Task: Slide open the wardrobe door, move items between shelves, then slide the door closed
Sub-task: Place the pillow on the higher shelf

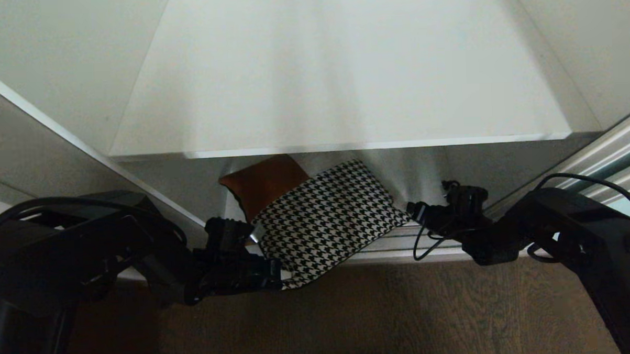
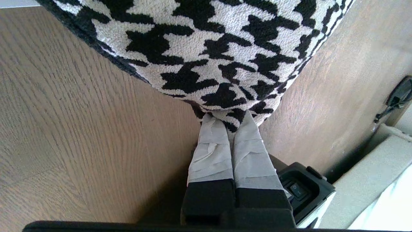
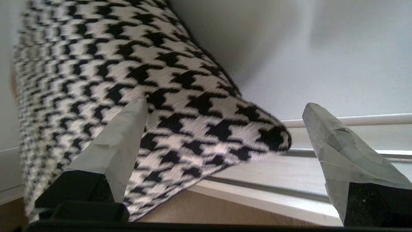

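Note:
The black-and-white houndstooth bundle (image 1: 321, 218) sticks out from under the upper white shelf (image 1: 345, 145), slanting over the wardrobe's bottom track toward the floor. My left gripper (image 1: 279, 275) is shut on its near corner; in the left wrist view the taped fingers (image 2: 210, 151) pinch the fabric (image 2: 209, 48) at the left gripper (image 2: 230, 120). My right gripper (image 1: 413, 210) stands open at the bundle's right corner. In the right wrist view that corner (image 3: 264, 135) lies between the spread fingers of the right gripper (image 3: 225, 106), untouched. A brown-orange item (image 1: 265, 186) lies behind the bundle.
The silvery frame of the sliding wardrobe door (image 1: 607, 151) runs along the right. A grey panel (image 1: 31, 150) slants on the left. The bottom track (image 3: 273, 190) crosses in front of the compartment. Wooden floor (image 1: 403, 310) lies below it.

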